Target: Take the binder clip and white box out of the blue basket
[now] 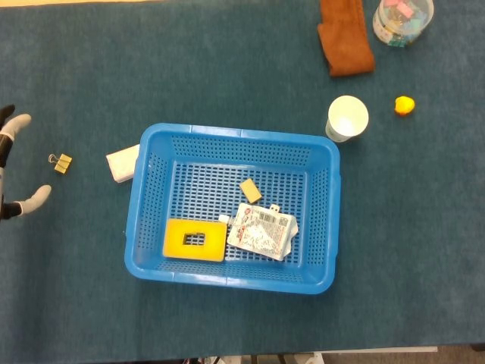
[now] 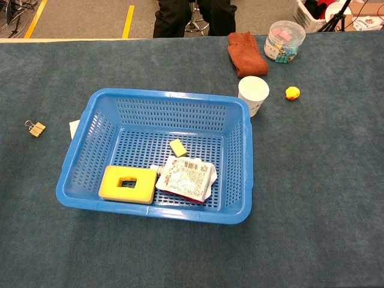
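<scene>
Resting outside the blue basket (image 1: 231, 285), the binder clip (image 1: 60, 161) and white box (image 1: 122, 162) both lie on the teal table (image 1: 409, 227).

Nearest, the basket holds a yellow sponge (image 1: 195, 240) beside a white packet (image 1: 262, 231), with a small tan block (image 1: 251, 190) just beyond them. The white box touches the basket's outer left wall; the clip sits further left, near the left hand (image 1: 10, 171), whose fingers are spread apart and hold nothing. Farther back stand a white cup (image 1: 347, 118), a yellow toy (image 1: 405, 105), a brown cloth (image 1: 345, 36) and a clear tub (image 1: 402, 20).
</scene>
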Robot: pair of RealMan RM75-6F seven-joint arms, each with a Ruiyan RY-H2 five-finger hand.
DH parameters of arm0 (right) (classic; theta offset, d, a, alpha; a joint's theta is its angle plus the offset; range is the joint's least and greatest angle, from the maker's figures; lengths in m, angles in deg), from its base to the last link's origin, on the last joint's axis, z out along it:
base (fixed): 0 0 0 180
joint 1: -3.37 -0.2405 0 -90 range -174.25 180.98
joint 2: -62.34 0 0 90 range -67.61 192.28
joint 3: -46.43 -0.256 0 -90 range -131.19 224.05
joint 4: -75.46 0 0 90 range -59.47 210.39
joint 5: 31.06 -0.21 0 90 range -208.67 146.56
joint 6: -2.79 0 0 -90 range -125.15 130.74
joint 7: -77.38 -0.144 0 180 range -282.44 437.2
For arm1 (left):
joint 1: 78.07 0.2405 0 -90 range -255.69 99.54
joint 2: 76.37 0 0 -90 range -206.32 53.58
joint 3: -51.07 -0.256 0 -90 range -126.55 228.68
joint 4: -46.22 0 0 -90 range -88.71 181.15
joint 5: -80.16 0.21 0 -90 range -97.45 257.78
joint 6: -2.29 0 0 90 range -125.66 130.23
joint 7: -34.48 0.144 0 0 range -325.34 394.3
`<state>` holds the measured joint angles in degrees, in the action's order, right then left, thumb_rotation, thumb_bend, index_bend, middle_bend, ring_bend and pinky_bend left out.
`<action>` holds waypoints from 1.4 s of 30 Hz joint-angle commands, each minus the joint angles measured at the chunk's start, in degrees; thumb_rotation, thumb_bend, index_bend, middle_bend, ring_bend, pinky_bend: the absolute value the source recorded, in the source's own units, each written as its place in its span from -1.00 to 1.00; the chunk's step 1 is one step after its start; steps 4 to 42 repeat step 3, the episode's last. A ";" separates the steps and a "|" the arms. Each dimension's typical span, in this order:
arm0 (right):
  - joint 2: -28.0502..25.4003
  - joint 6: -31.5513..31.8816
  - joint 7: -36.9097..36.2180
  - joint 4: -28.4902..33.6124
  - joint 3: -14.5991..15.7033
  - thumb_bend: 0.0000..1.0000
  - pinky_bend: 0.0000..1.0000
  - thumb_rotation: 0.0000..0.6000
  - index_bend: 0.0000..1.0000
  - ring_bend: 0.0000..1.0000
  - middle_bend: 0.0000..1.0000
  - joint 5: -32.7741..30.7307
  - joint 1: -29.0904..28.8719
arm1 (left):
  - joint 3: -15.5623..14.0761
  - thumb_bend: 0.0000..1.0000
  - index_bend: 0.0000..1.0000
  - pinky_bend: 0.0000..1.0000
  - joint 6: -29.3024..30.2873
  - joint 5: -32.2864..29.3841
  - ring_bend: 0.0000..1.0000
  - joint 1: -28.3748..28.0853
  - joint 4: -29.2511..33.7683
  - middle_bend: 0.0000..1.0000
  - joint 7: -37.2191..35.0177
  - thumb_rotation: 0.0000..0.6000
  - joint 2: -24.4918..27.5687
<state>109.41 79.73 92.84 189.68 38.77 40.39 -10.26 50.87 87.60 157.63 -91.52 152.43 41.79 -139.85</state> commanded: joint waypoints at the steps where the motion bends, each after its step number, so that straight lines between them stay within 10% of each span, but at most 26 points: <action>1: 0.02 0.03 -0.32 -0.10 0.14 -0.49 -0.73 1.00 -0.30 -0.78 -0.45 0.24 0.19 | 0.38 -0.67 -0.71 -0.78 1.10 1.06 -0.95 1.02 0.77 -0.82 0.01 0.89 0.12; 42: 0.04 -0.02 -0.47 -0.21 0.13 -0.49 -0.73 1.00 -0.30 -0.78 -0.45 0.15 0.25 | 0.40 -0.67 -0.71 -0.78 1.26 1.21 -0.95 1.54 0.87 -0.82 0.11 0.88 0.27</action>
